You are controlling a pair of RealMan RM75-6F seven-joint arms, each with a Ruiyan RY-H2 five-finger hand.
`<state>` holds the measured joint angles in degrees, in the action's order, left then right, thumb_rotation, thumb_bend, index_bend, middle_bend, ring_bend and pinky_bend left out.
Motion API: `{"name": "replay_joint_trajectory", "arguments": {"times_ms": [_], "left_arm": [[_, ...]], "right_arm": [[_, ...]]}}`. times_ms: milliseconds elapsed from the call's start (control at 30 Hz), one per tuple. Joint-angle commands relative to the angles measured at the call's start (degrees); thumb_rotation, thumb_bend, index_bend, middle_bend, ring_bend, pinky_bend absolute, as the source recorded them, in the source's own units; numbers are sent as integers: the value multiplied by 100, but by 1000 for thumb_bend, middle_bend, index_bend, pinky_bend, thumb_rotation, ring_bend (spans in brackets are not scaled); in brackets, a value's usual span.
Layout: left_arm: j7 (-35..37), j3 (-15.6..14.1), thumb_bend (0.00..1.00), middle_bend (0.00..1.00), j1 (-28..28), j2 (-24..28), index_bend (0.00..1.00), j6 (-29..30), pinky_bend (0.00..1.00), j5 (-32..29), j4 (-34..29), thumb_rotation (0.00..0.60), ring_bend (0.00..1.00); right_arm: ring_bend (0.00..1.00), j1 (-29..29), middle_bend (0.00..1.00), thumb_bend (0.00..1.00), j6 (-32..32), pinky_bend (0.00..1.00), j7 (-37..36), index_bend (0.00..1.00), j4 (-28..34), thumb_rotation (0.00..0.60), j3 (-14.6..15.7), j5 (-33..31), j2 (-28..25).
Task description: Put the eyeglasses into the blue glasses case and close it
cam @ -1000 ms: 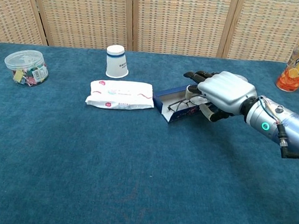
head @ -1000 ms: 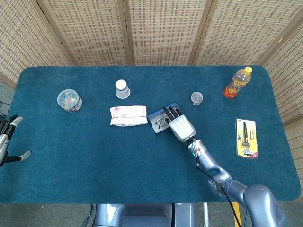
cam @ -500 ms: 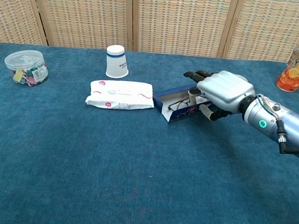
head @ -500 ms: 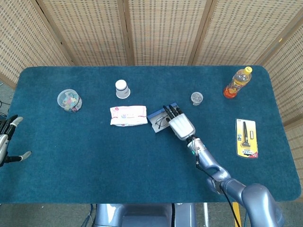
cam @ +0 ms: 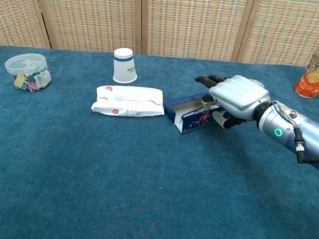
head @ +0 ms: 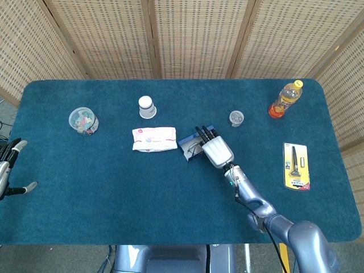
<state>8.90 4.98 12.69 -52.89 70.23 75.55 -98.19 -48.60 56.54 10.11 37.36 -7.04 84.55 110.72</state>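
No label on the orange drink bottle [head: 285, 99] or wipes packet [cam: 128, 101] is legible. The right hand [cam: 236, 98] rests palm-down on the blue glasses case [cam: 192, 115], fingers [head: 204, 134] extended over its open top, thumb against the near flap; the eyeglasses [head: 195, 148] lie inside. The left hand [head: 8, 168] hangs open off the table's [head: 114, 193] edge.
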Motion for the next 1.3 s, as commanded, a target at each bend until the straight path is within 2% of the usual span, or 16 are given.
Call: {"name": "replay_joint_trajectory", "arguments": {"times_ms": [33, 233, 533, 933, 1133, 1300], "left_arm": [[0, -1, 118, 0, 0, -1, 0, 1, 0, 3, -2, 600, 0], [-11, -18, 118, 0, -9, 1, 0, 19, 0, 42, -20, 600, 0], [-17, -46, 118, 0, -41, -3, 0, 93, 0, 128, -44, 600, 0], [-25, -54, 118, 0, -48, -5, 0, 108, 0, 140, -52, 600, 0], [-72, -56, 119, 0, -31, -14, 0, 81, 0, 128, -63, 600, 0], [-118, -60, 118, 0, -26, -21, 0, 73, 0, 115, -79, 600, 0]], "right_arm": [[0, 21, 0, 620, 65, 202, -9, 603, 18, 600, 43, 54, -56], [0, 136, 0, 620, 352, 203, 40, 615, 292, 600, 214, 272, -354], [0, 386, 0, 620, 694, 203, 180, 624, 1080, 600, 379, 451, -949], [0, 630, 0, 622, 751, 204, 593, 626, 1914, 600, 681, 675, -1555], [0, 583, 0, 622, 658, 204, 699, 626, 2021, 600, 614, 665, -1582], [0, 392, 0, 622, 352, 204, 930, 626, 2004, 600, 426, 523, -1503]]}}
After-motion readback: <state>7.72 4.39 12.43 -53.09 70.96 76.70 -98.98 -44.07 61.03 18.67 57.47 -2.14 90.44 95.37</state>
